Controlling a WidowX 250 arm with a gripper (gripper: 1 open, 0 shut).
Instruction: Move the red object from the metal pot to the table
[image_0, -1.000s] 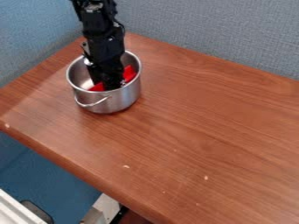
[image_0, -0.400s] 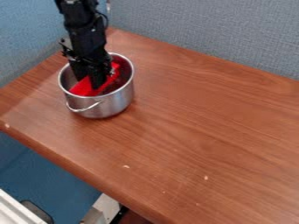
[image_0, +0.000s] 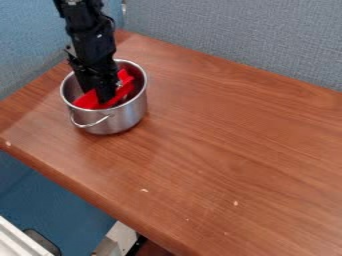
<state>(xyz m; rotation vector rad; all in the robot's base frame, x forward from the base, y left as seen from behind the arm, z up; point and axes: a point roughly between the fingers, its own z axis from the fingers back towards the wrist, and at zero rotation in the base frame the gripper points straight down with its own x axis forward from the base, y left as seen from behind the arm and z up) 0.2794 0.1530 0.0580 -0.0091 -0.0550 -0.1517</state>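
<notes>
The metal pot (image_0: 107, 108) stands on the table (image_0: 227, 150) near its far left corner, its wire handle hanging down the front. Inside it lies the red object (image_0: 124, 80), red showing on both sides of the arm. My black gripper (image_0: 99, 88) reaches straight down into the pot, its fingers shut around the red object. The fingertips are hidden among the red and the pot's inner wall.
A blue-grey wall runs behind the table's far edge. The table's front edge drops off to a blue floor, with a white item at the bottom left corner. Bare wood-grain surface stretches to the right of the pot.
The pot has slid left along the table together with my gripper inside it. The gripper stays shut in the pot.
</notes>
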